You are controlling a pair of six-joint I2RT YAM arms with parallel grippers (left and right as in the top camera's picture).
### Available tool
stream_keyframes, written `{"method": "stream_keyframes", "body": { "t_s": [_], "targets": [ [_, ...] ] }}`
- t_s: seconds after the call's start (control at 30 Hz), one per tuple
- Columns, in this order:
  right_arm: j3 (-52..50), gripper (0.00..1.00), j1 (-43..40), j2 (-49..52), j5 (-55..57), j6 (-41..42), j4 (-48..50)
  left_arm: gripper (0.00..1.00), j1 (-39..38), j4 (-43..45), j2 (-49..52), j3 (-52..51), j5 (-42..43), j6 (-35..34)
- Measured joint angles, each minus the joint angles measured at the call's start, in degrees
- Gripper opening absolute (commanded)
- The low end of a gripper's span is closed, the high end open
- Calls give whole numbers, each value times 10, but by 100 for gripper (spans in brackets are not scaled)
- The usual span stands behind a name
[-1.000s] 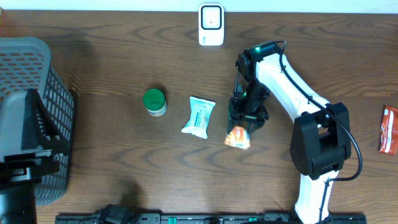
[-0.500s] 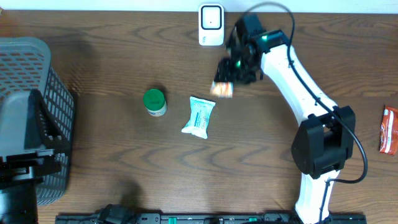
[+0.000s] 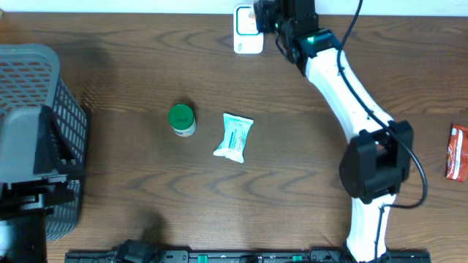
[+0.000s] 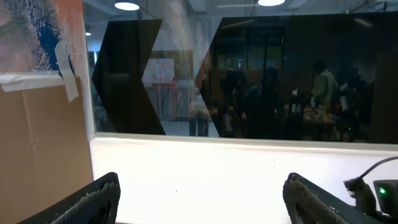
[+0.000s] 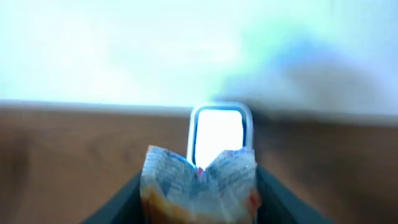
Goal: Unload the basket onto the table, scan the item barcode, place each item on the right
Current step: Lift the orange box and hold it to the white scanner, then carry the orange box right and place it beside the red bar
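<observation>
Gripping a packet [image 5: 199,186] between its two fingers, the right gripper [image 3: 265,14] hangs at the far edge of the table [image 3: 146,190], right at the scanner [image 3: 247,33]. Its jaws stand partly closed, pinched on the packet's sides. In the right wrist view the packet stands upright between the dark fingers: crinkled silvery foil at the top with small print, orange lower down. The scanner's bright white face shows just behind the packet's top edge, facing it. That view is blurred, so no barcode can be made out. From overhead the packet is mostly hidden under the gripper.

The left gripper [image 4: 205,208] is wide open and holds nothing; its camera looks out at a window and a white wall, with only the two fingertips [image 4: 99,199] showing at the bottom.

On the table a bottle [image 3: 181,119] with a green lid stands just beside a white and blue pouch [image 3: 234,136], both well apart from the scanner. A red wrapper [image 3: 457,152] lies at the right edge. A grey basket [image 3: 36,73] sits at the left.
</observation>
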Motion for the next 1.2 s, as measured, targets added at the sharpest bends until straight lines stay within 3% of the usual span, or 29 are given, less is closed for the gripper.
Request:
{"method": "stream_keyframes", "body": {
  "t_s": [0.33, 0.73, 0.93, 1.07, 1.2],
  "targets": [
    [1, 44, 0, 146, 34, 19, 264, 84, 0, 20, 0, -35, 0, 0],
    [1, 46, -1, 200, 48, 80, 272, 84, 0, 60, 0, -82, 0, 0],
    [-2, 43, -12, 135, 26, 81, 132, 84, 0, 66, 0, -82, 0, 0],
    [-3, 46, -28, 25, 55, 53, -41, 84, 0, 69, 0, -82, 0, 0],
    [3, 45, -57, -123, 192, 17, -272, 84, 0, 78, 0, -83, 0, 0]
  ]
}}
